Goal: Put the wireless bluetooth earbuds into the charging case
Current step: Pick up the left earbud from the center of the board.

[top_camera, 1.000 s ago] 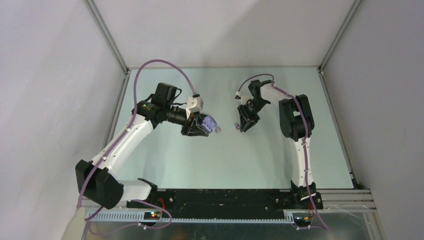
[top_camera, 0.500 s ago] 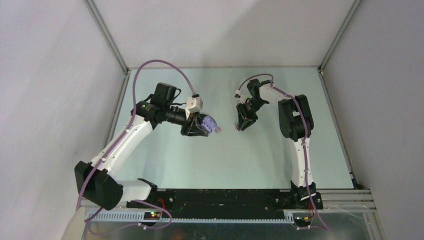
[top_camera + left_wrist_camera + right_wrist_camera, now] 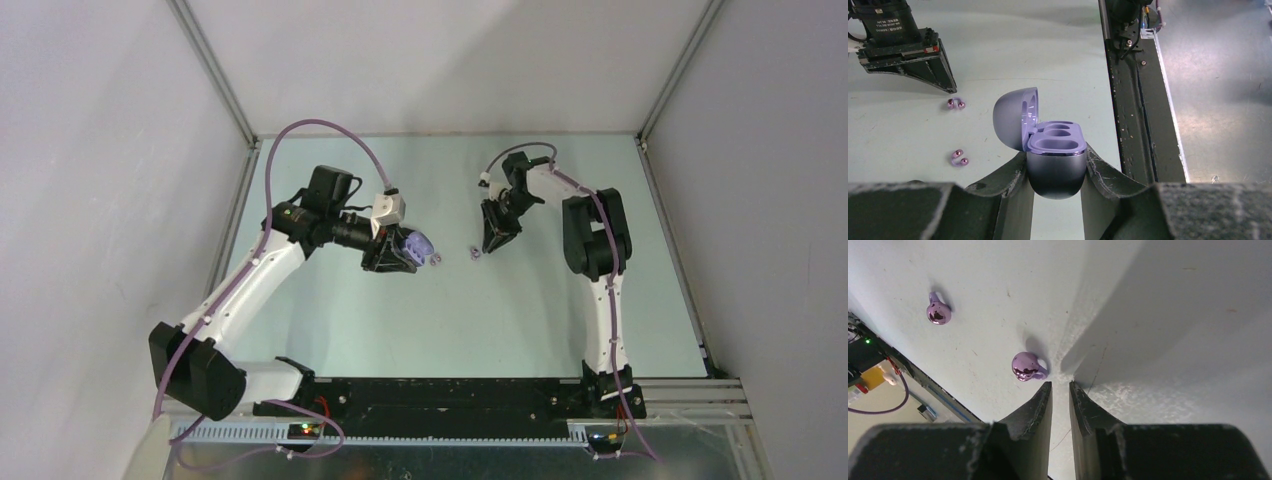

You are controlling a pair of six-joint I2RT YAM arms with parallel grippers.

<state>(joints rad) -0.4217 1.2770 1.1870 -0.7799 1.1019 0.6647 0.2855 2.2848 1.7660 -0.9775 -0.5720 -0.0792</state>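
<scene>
My left gripper (image 3: 1055,152) is shut on the lilac charging case (image 3: 1055,165), gripping its lower body from both sides. The lid (image 3: 1010,117) stands open and both wells look empty. Two small lilac wireless bluetooth earbuds lie on the table beyond it, each a curved clip with glossy ends: a far one (image 3: 956,104) and a near one (image 3: 959,158). My right gripper (image 3: 1060,384) points down at the table with a narrow gap between its fingers and nothing in it. One earbud (image 3: 1026,367) lies just left of its left fingertip; the other (image 3: 938,313) is farther off.
The black base rail (image 3: 1128,100) runs along the near table edge, right of the case. Aluminium frame posts (image 3: 215,75) and grey walls close in the pale green table (image 3: 420,320). The two arms face each other at mid-table, about a hand's width apart.
My right gripper has shifted slightly forward and its fingers have drawn closer together. The earbud beside it now lies uncovered on the table. The left arm and case have not moved.
</scene>
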